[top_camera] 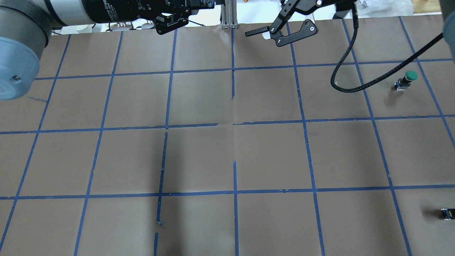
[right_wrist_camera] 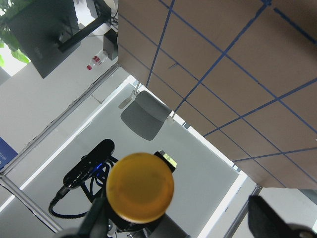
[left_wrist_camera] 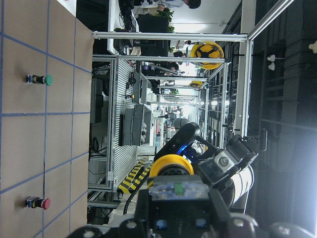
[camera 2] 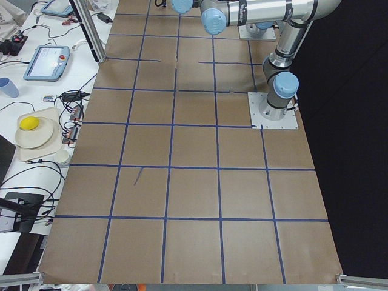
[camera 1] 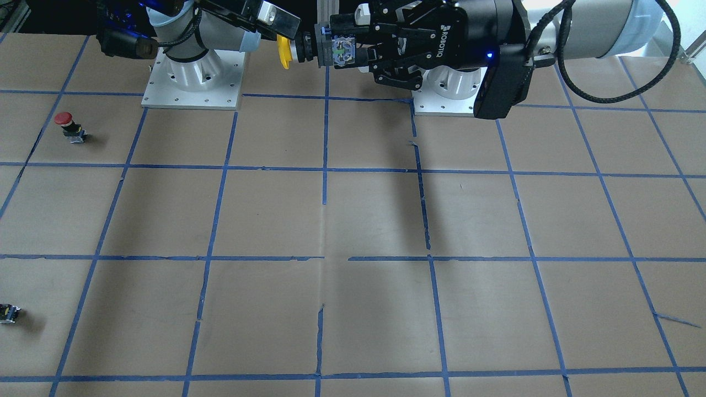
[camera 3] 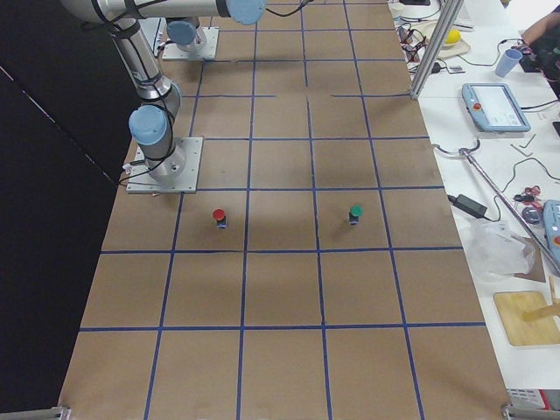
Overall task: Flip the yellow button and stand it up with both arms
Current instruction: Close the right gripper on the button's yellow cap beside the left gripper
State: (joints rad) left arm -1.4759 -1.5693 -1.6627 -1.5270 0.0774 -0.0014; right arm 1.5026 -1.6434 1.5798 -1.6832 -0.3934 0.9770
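Observation:
The yellow button (camera 1: 284, 52) is held sideways in the air above the table's robot side, with its grey base (camera 1: 339, 52) to the view's right. My left gripper (camera 1: 353, 53) is shut on that base; in the left wrist view the cap (left_wrist_camera: 171, 166) sits above the base (left_wrist_camera: 176, 191). My right gripper (right_wrist_camera: 181, 218) is open. Its fingers (right_wrist_camera: 267, 218) stand wide on either side of the yellow cap (right_wrist_camera: 140, 186), which faces its camera, and they do not touch it. In the overhead view the right gripper (top_camera: 273, 33) shows open; the button is out of that view.
A red-capped button (camera 1: 66, 125) stands on the table on my right side, and a green-capped button (top_camera: 407, 80) stands farther out. The small dark block with a yellow spot (camera 1: 8, 313) at the overhead view's right edge is the red-capped button's base. A black cable (top_camera: 352, 71) loops down from the right arm.

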